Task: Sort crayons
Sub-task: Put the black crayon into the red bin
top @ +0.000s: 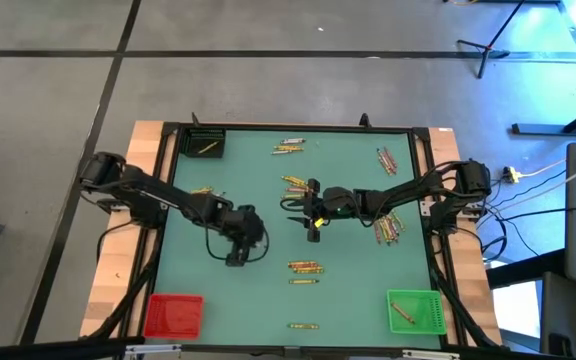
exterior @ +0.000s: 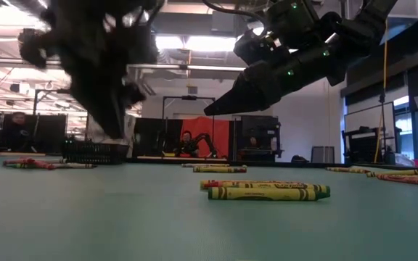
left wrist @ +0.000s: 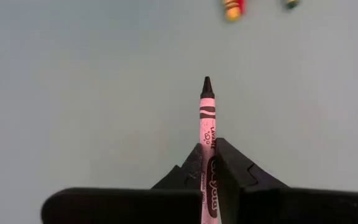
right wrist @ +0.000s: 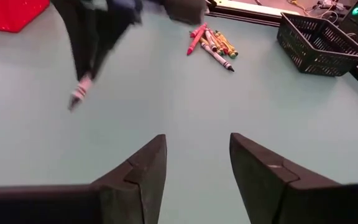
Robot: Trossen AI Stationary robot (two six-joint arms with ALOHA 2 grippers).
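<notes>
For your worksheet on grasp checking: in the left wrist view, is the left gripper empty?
No. The left gripper is shut on a pink-wrapped crayon, whose dark tip sticks out beyond the fingers.

- Table (top: 258, 290): flat teal-green top, pale wood edging.
- Bins: red (top: 173, 315), green (top: 414, 311), black mesh (top: 206, 143).
- Held crayon (left wrist: 206, 134): pink wrapper, black print and bands, dark tip.
- Left pincer (left wrist: 211, 163): black.
- Right pincer (right wrist: 197, 165): black.
- Loose crayons (exterior: 267, 190): yellow wrappers, black print; pile (right wrist: 213, 42) mixed red, yellow, green.
</notes>
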